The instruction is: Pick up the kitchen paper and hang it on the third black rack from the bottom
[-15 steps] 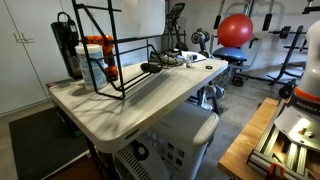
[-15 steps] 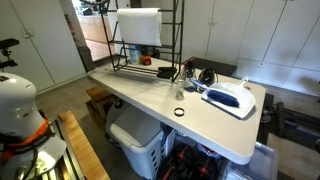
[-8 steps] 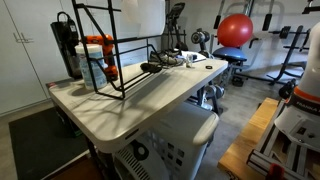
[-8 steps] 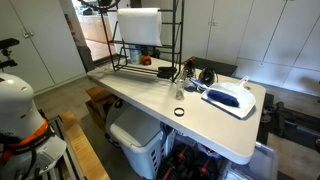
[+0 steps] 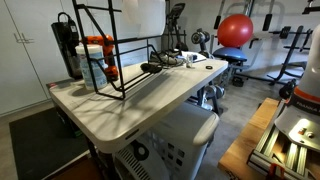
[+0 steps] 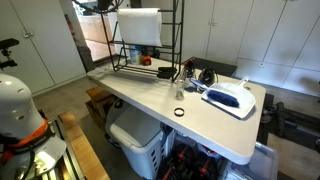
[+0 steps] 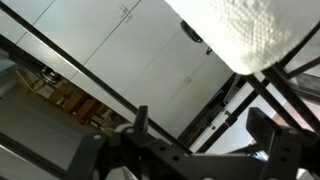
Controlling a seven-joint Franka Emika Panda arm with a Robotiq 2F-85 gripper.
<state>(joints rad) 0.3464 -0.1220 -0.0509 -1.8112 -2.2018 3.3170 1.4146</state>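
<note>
The kitchen paper (image 6: 138, 27) is a white roll held high in the black wire rack (image 6: 175, 40) at the far end of the table. In the wrist view the roll (image 7: 250, 30) fills the top right, close behind thin black rack bars (image 7: 90, 75). My gripper (image 7: 200, 125) is open and empty, with its two dark fingers (image 7: 140, 122) spread apart below the roll and not touching it. In an exterior view only a dark part of the arm shows at the top edge beside the rack (image 6: 97, 5). In an exterior view the rack (image 5: 115, 60) stands on the table's left end.
A blue and white object (image 6: 230, 97), a small black ring (image 6: 178, 112) and a tangle of cables (image 6: 195, 75) lie on the white table (image 6: 150, 100). An orange item sits behind the rack. A white bin (image 5: 170, 140) stands under the table.
</note>
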